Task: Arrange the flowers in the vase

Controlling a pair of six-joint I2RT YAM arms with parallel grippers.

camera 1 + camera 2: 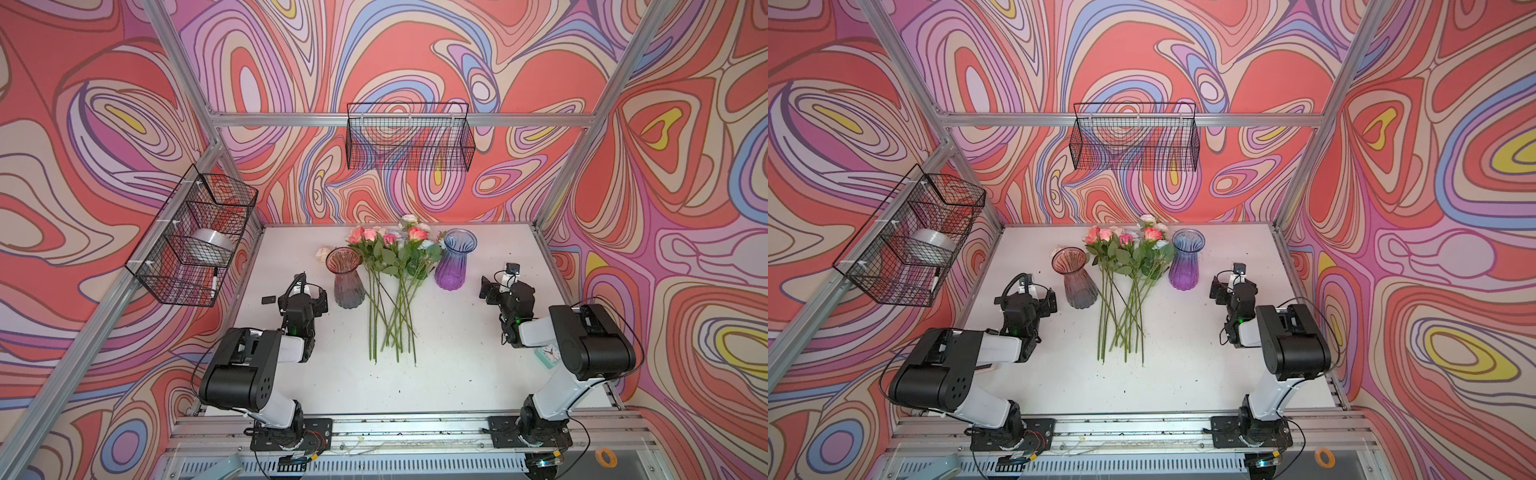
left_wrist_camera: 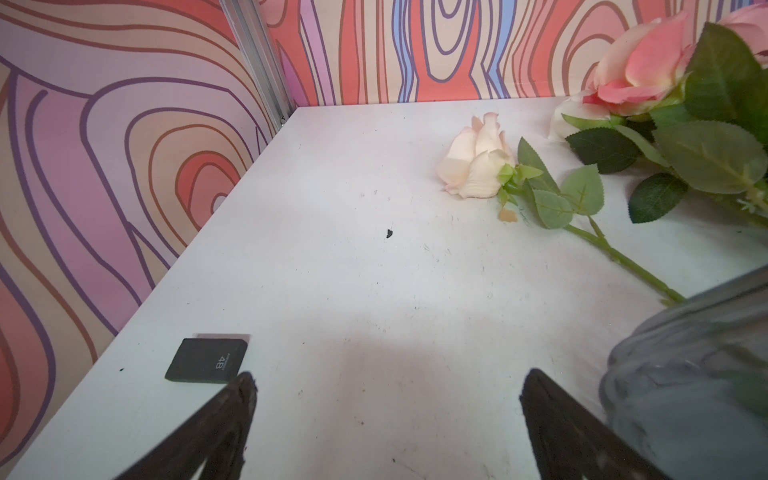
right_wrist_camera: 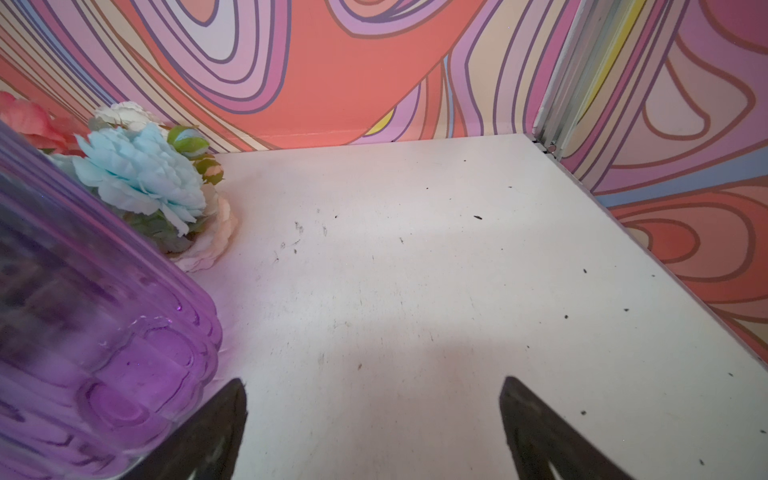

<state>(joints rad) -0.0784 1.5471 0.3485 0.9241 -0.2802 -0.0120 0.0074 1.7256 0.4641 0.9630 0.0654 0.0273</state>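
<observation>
The flowers (image 1: 395, 266) (image 1: 1129, 257) lie in a bundle mid-table, blooms toward the back wall and stems toward the front. A pink-and-grey vase (image 1: 347, 278) (image 1: 1077, 278) stands upright left of them, and a blue-and-purple vase (image 1: 455, 259) (image 1: 1185, 259) stands upright on their right. My left gripper (image 1: 309, 293) (image 2: 386, 382) is open and empty, just left of the grey vase (image 2: 685, 374). A cream rose (image 2: 478, 162) lies apart behind that vase. My right gripper (image 1: 500, 286) (image 3: 374, 386) is open and empty, right of the purple vase (image 3: 83, 311). A pale blue bloom (image 3: 141, 174) shows behind it.
A small black card marked 4B (image 2: 208, 359) (image 1: 269, 300) lies by my left fingertip. Wire baskets hang on the left wall (image 1: 195, 237), holding a tape roll, and on the back wall (image 1: 409, 137). A teal clock (image 1: 548, 355) sits under my right arm on the white table (image 1: 457, 374).
</observation>
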